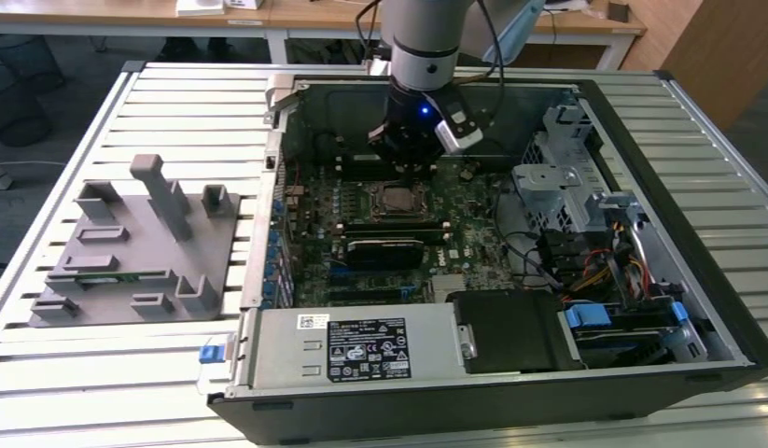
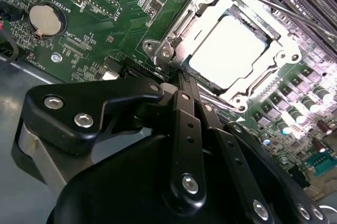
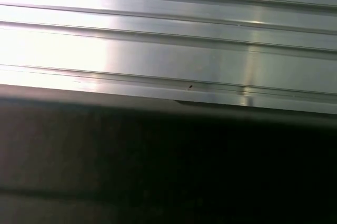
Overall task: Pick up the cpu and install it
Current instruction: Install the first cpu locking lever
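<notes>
**CPU in the socket, tool just above it**

We see the cpu (image 2: 226,50) lying flat inside the metal socket frame (image 2: 171,45) on the green motherboard (image 2: 105,18), its pale top plate glaring under light. In the exterior view the cpu (image 1: 395,199) sits mid-board within the open computer case (image 1: 682,280). The tool (image 1: 415,161) hangs just above it, beside the socket; we see its dark fingers (image 2: 184,89) drawn together with nothing between them. A grey fixture block (image 1: 134,247) rests on the slatted desk (image 1: 110,373), well apart at the exterior view's left.
</notes>
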Motion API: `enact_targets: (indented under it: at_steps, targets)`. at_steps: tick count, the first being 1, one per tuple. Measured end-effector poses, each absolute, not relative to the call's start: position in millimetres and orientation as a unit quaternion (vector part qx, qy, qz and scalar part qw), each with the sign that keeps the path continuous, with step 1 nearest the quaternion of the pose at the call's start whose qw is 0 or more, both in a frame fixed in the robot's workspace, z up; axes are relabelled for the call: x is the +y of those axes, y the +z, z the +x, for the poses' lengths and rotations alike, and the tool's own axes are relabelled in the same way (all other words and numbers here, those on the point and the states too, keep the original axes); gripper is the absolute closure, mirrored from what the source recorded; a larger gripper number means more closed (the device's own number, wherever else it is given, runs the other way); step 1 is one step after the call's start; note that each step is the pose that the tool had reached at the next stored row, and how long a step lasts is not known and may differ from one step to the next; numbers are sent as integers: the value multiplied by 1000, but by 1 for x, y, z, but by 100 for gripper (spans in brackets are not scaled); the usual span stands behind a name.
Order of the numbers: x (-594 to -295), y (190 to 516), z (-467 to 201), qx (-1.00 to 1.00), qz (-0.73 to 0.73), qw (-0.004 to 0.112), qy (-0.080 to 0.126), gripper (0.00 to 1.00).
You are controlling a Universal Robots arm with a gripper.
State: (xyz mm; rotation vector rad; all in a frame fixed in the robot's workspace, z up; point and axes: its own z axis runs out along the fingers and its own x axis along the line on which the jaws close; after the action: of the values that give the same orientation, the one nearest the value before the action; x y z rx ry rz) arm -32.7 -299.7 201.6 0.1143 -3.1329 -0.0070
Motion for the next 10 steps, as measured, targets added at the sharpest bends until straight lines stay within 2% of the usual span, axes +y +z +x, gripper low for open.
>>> enact_targets:
  at_steps: [10]
  targets:
    - [-300,199,-32,-999,36,4,12,89]
